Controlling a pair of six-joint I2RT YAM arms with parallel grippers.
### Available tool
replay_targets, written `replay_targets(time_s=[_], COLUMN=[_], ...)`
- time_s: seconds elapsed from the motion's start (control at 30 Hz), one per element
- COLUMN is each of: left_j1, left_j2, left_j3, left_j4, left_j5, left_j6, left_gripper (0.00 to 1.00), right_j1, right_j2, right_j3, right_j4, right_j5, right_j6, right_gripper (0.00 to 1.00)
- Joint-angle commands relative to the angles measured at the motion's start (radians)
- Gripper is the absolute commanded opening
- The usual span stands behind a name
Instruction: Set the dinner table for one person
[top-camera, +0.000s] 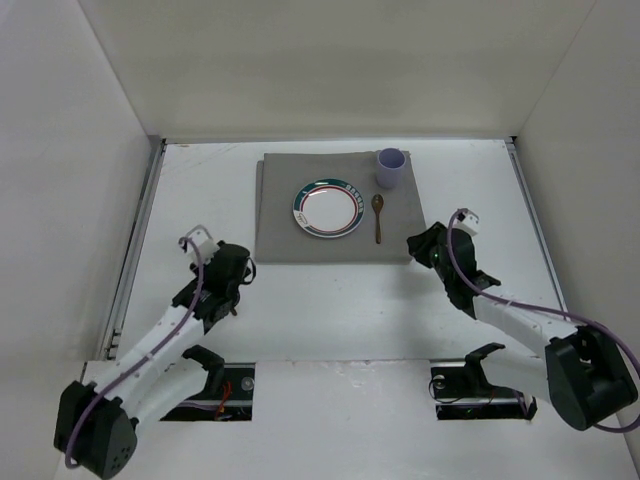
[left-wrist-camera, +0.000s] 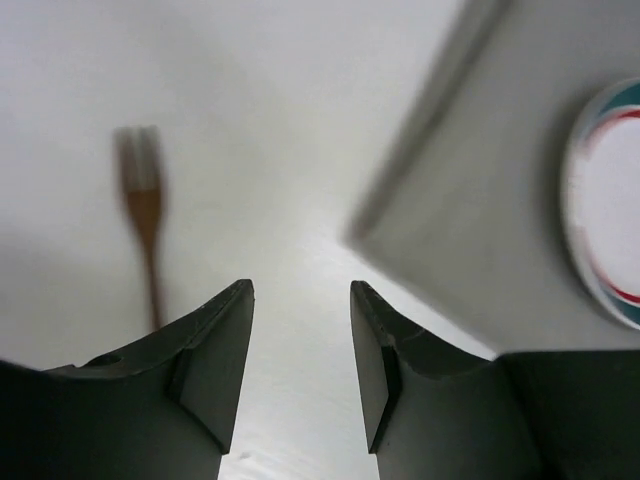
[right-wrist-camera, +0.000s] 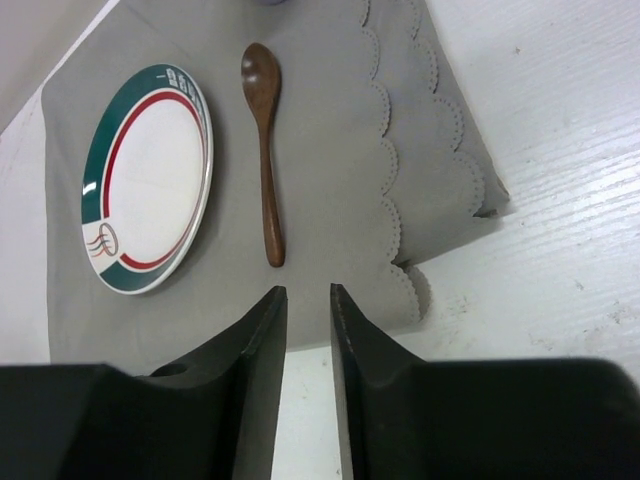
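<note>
round plate (right-wrist-camera: 150, 180), wooden spoon (right-wrist-camera: 265, 150) on scalloped mat (right-wrist-camera: 345, 130)

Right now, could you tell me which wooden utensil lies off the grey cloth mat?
The brown wooden fork, in the left wrist view: it lies on the white tabletop, while the brown wooden spoon rests on the grey cloth mat.

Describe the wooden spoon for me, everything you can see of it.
The wooden spoon is dark brown, smooth-looking wood in one piece: a small oval bowl and a slim, straight handle. It lies flat on the grey mat, just right of the plate with a gap between them. Its bowl end points toward the lilac cup at the far side, its handle end back toward the arms. Only the mat touches it.
</note>
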Motion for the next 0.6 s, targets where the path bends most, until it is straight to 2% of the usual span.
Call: replay_targets(time_s=[0.0,0.13,0.33,0.57], left_j1=[0.083,0.147,0.183,0.224], left_j2=[-0.092,-0.105,0.013,0.067], left_j3=[-0.064,-0.121,-0.12,-0.149], left_j4=[-0.183,-0.177,-0.128,-0.047], left_j5=[0.009,0.068,0.098,0.15], left_j6=[-0.043,-0.048,-0.051,-0.068], left_gripper=[0.4,0.39,0.36,0.35], right_j1=[0.013,0.026,0.034,0.04], right_j2=[0.013,0.034,0.053,0.047], right_j3=[0.03,0.045,0.056,0.056], right_j4=[0.084,0.087,0.09,0.09], right_j5=[-0.011,-0.048,-0.071,-0.068], right_j6=[-0.023,-0.024,-0.034,-0.043], right_gripper=[0.33,0.35,0.37,0.38])
